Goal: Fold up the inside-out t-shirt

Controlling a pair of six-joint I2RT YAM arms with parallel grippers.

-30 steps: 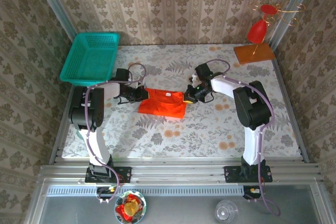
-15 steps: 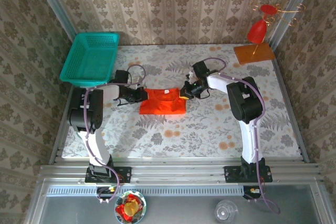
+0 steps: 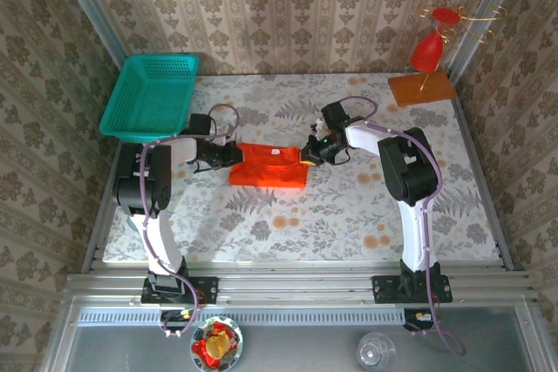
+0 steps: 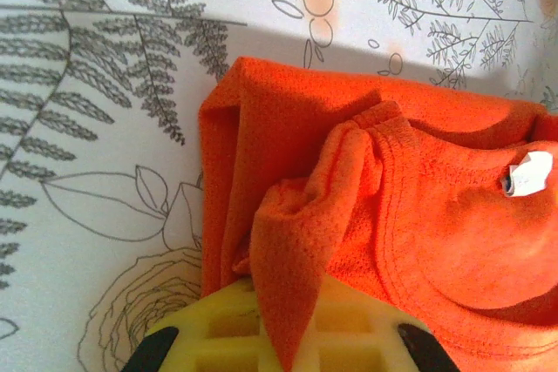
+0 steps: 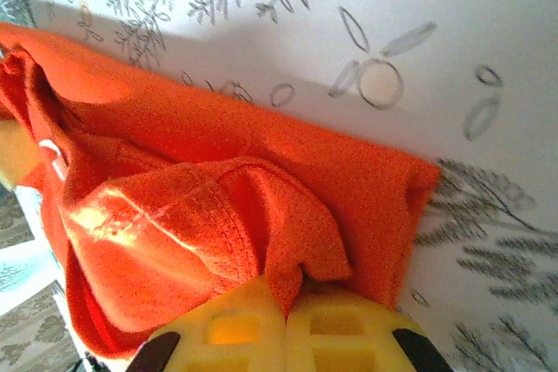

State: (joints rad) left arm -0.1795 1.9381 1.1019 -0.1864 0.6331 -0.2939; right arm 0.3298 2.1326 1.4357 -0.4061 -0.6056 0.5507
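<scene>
**Both edges pinched, fold under way**

One orange t-shirt (image 3: 270,167) lies on the counter (image 3: 349,215), partly folded, white tag (image 4: 530,173) showing; the left fingers (image 4: 218,341) clench its left edge, the right fingers (image 5: 340,328) its right; next, I judge, both must let go of the cloth; also one teal basket (image 3: 150,98), one red ornament (image 3: 429,50).

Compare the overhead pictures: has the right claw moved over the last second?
Yes. The right claw, shut on the t-shirt, has shifted slightly toward the back wall, nearer the level of the ornament's wooden base.
</scene>
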